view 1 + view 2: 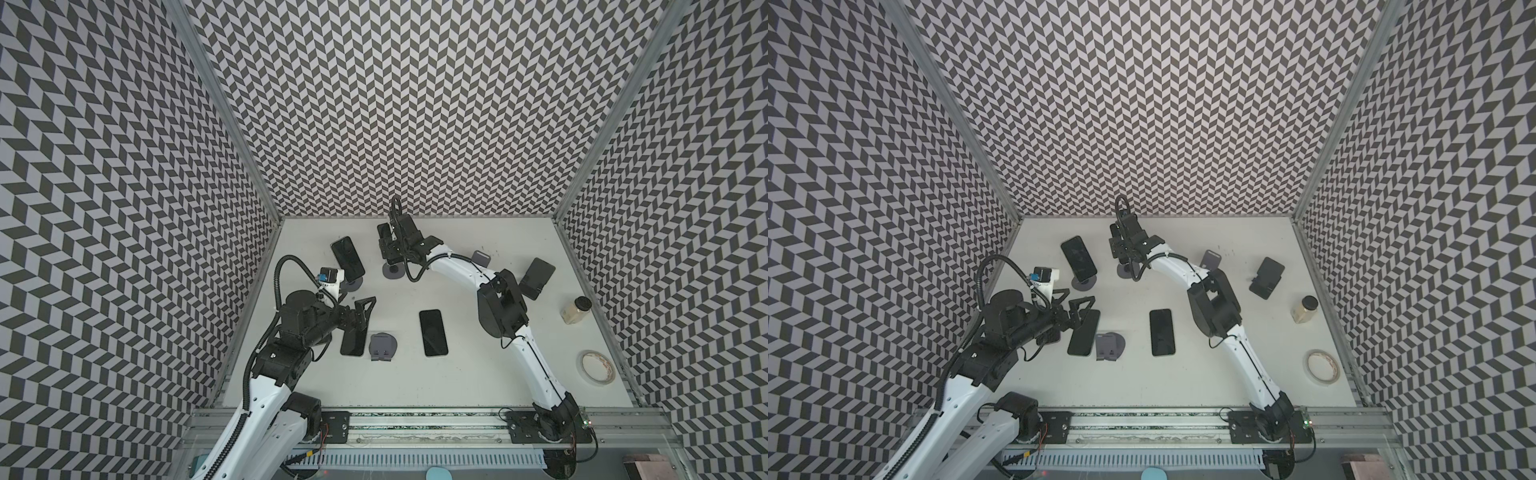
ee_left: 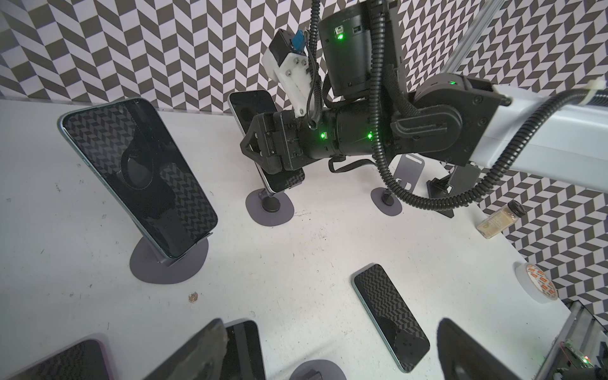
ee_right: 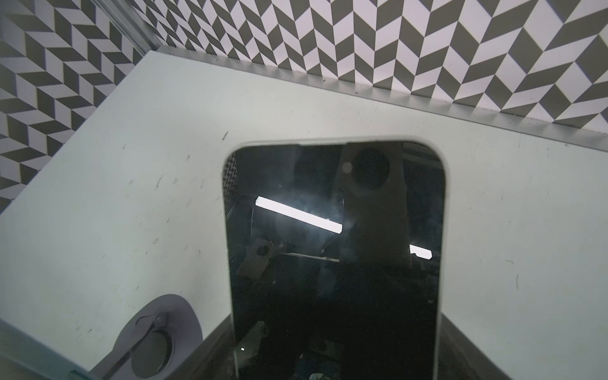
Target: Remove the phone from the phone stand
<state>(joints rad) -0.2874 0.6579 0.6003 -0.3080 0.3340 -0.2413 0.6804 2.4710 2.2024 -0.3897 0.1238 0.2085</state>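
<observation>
Phone at centre of both top views, tilted over its stand, mostly hidden under my right pincer. Jaws straddle its long edges; I cannot tell if they clamp. Left pincer left of centre, wide, holding nothing.

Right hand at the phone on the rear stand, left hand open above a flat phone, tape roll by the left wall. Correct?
No: the tape roll sits by the right wall, not the left, as both top views show. The rest holds: right hand at the phone on the rear stand, left hand open above a flat phone.
</observation>
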